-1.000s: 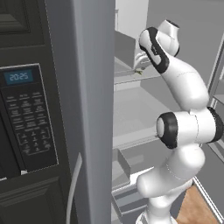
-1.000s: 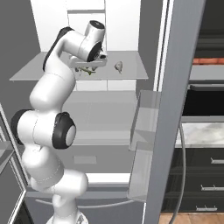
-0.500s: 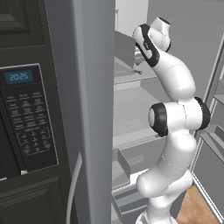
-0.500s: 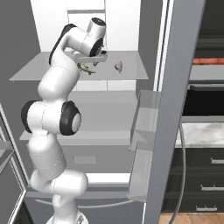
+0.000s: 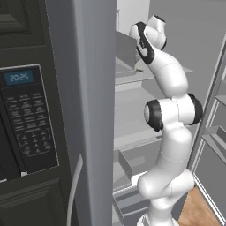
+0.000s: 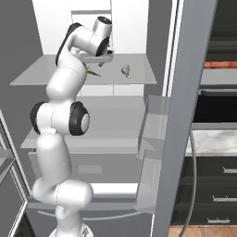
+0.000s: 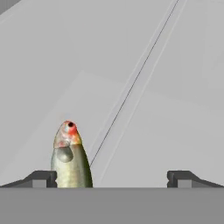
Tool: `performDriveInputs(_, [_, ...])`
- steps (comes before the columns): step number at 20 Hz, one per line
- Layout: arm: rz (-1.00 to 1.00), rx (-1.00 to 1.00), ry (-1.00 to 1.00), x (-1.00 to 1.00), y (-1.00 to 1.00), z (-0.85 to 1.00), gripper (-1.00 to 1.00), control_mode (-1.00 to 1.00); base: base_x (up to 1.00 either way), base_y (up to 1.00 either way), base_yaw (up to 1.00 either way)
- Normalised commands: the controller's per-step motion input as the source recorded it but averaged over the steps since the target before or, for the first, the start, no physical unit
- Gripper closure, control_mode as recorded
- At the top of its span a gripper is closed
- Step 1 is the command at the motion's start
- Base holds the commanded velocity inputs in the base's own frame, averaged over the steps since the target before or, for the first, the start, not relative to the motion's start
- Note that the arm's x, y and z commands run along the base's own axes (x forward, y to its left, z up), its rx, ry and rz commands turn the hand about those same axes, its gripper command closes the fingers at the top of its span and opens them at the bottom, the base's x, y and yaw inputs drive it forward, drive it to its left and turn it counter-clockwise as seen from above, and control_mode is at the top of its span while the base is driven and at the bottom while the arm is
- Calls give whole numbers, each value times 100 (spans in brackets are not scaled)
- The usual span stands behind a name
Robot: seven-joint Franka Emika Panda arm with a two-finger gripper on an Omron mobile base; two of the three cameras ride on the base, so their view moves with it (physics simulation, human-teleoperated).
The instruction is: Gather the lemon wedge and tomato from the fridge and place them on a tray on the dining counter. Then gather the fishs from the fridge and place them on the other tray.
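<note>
The olive fish [image 7: 70, 159] lies on the upper fridge shelf [image 6: 139, 76], at seven o'clock in the hand view, just inside one tip of the wide-spread gripper [image 7: 113, 177]. It is judged light, slippery and tapered; mid-body is best grasped.

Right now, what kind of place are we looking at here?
Most likely a home kitchen. The arm reaches into an open grey fridge with shelves holding a small olive fish, a black microwave with a keypad sits beside it, and dark drawers run under a marble counter.
</note>
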Motion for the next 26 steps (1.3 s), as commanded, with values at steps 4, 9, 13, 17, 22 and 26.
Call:
performDriveInputs(4, [1,0,0,-1,0,-3,-100,-100,0,0,0])
performDriveInputs(9, [2,0,0,-31,0,0,-100,-100,0,0,0])
performDriveInputs(13, [3,0,0,-28,3,0,-100,-100,0,0,0])
performDriveInputs(17, [4,0,0,-26,5,-17,-100,-100,0,0,0])
performDriveInputs(22, [6,0,-8,-4,15,-25,-100,-100,0,0,0])
performDriveInputs(26, [8,0,-15,11,4,0,-100,-100,0,0,0])
